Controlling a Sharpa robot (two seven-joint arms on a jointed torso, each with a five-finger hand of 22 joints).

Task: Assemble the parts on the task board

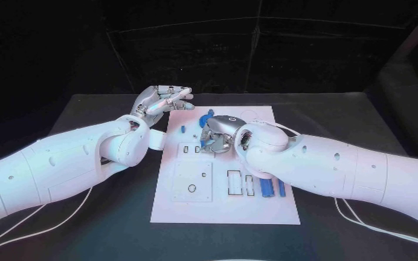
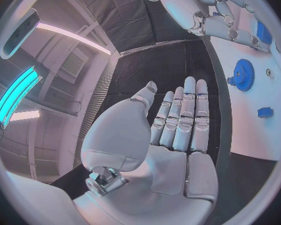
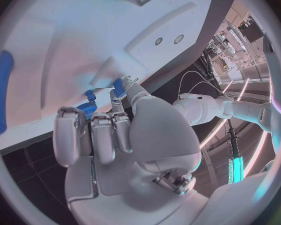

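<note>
The white task board [image 1: 225, 203] lies in the middle of the black table. My right hand [image 1: 218, 133] hovers over its far half with fingers curled. In the right wrist view the right hand [image 3: 109, 130] pinches a small blue part [image 3: 118, 89] between thumb and a fingertip, just above a blue gear [image 3: 85, 108]. That gear [image 2: 243, 75] stands on the board beside a small blue peg [image 2: 264, 112]. My left hand [image 1: 162, 100] is raised at the board's far left corner, its fingers [image 2: 185, 117] stretched out and holding nothing. Two long blue parts [image 1: 272, 187] lie near the board's right edge.
The board carries a square recessed plate [image 1: 192, 182] and several narrow slots [image 1: 240, 183] in its near half. A white cable [image 1: 362, 215] trails on the table at the near right. Bare black tabletop [image 1: 96, 110] surrounds the board.
</note>
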